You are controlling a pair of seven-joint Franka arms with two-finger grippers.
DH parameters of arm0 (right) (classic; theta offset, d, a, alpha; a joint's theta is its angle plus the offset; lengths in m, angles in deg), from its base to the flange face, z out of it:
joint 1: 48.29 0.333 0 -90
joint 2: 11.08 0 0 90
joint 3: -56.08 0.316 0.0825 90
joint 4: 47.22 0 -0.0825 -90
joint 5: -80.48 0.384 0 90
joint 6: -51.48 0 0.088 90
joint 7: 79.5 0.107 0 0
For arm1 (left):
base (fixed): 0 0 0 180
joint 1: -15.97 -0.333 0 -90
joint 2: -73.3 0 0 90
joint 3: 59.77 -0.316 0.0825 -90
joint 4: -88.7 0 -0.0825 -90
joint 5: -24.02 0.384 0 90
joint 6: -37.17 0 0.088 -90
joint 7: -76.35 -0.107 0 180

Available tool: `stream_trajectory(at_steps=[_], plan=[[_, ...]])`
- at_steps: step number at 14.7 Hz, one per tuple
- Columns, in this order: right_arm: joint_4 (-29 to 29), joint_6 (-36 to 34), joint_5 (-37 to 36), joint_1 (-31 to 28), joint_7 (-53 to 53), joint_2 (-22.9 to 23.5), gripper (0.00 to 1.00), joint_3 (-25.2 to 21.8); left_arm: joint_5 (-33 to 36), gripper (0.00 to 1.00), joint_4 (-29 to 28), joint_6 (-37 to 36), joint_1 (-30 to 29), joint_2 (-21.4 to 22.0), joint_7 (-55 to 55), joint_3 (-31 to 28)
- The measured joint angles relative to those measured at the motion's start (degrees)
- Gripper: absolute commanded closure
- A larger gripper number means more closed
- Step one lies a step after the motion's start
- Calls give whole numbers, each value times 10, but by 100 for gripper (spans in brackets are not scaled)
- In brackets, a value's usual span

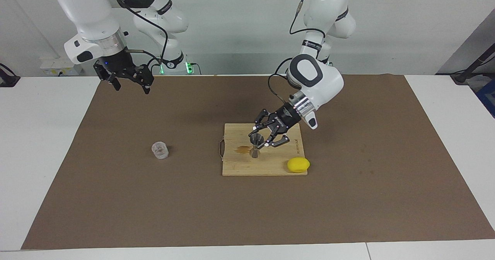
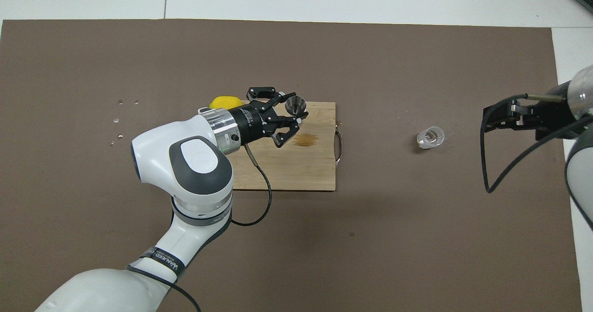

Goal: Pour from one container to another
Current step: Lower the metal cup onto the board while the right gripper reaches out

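My left gripper (image 1: 260, 143) (image 2: 293, 111) is shut on the steel hourglass jigger (image 1: 255, 146) (image 2: 295, 104) at its waist. It holds the jigger nearly upright, well above the wooden cutting board (image 1: 239, 168) (image 2: 287, 173), near its edge farthest from the robots. The clear glass cup (image 1: 160, 150) (image 2: 430, 137) stands alone on the brown mat, toward the right arm's end of the table. My right gripper (image 1: 129, 83) (image 2: 498, 117) is open and empty and waits raised over the mat, beside the cup toward the right arm's end.
A yellow lemon (image 1: 298, 164) (image 2: 224, 102) lies at the board's corner farthest from the robots, toward the left arm's end. A brown stain (image 1: 243, 149) (image 2: 306, 139) marks the board. Small droplets (image 2: 118, 117) dot the mat toward the left arm's end.
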Motion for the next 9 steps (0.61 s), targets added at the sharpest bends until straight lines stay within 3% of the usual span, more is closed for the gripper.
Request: stream_trajectory(at_steps=[6, 9], plan=[[0, -4, 0, 2, 8, 0, 0, 0, -1, 100, 47, 16, 14, -48, 0, 5], [0, 0, 0, 4, 86, 0, 0, 2, -1, 100, 57, 20, 15, -58, 0, 13]])
